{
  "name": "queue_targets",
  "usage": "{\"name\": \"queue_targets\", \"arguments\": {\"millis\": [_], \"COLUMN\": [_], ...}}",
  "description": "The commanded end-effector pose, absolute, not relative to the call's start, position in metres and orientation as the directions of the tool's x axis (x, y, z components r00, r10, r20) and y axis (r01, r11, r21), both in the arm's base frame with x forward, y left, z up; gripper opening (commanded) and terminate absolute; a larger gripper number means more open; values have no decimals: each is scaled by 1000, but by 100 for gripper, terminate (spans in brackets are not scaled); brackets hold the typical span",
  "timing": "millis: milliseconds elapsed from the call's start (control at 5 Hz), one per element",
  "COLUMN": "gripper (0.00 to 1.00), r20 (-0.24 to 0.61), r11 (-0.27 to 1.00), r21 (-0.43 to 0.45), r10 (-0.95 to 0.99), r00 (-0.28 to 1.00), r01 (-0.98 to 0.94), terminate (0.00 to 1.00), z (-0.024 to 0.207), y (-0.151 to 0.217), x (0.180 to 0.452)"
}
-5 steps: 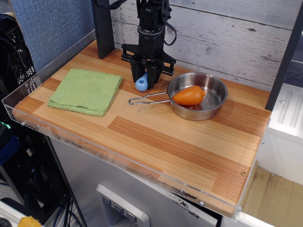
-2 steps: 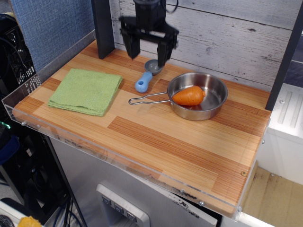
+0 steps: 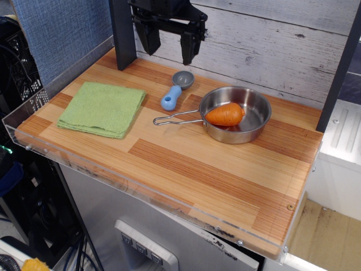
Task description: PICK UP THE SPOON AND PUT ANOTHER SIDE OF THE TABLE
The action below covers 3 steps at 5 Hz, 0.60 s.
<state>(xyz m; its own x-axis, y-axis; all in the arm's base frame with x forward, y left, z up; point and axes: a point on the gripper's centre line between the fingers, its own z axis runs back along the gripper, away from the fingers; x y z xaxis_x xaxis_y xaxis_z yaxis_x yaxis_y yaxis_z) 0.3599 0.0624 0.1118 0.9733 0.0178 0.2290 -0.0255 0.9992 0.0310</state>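
Light-blue handle, round grey bowl: the spoon (image 3: 176, 90) lying flat on the table (image 3: 169, 164) near the back wall, bowl end pointing to the wall, chunky handle end pointing out toward the front. Resting free, nothing touching it, just left of the steel pan (image 3: 237, 116) and close to the tip of the pan's wire handle without clearly meeting it. Probably counts as set down, given how squarely it sits on the wood with nothing gripping it. Orange toy carrot (image 3: 224, 113) parked inside the pan, so out of the way. Green cloth (image 3: 102, 108) folded flat over on the left side, well apart from the spoon. Up above and a bit to the left, the gripper (image 3: 167, 45) hanging clear of the table, fingers spread wide and holding nothing, only the wall's grey boards showing between them. Looks raised high enough that a sideways move wouldn't clip the spoon or pan. Can't say from this view whether that spot counts as the "other side", but plenty of bare wood toward the front right if not.
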Motion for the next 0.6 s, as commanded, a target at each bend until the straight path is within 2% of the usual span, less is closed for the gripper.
{"name": "queue_targets", "arguments": {"millis": [0, 200, 400], "gripper": [100, 100, 100], "r20": [268, 268, 268], "r11": [999, 999, 999], "r21": [33, 33, 33], "r10": [15, 15, 15], "r00": [963, 963, 963], "r01": [-24, -24, -24], "terminate": [0, 0, 100], "z": [126, 126, 126], "y": [61, 61, 61], "x": [350, 350, 350]}}
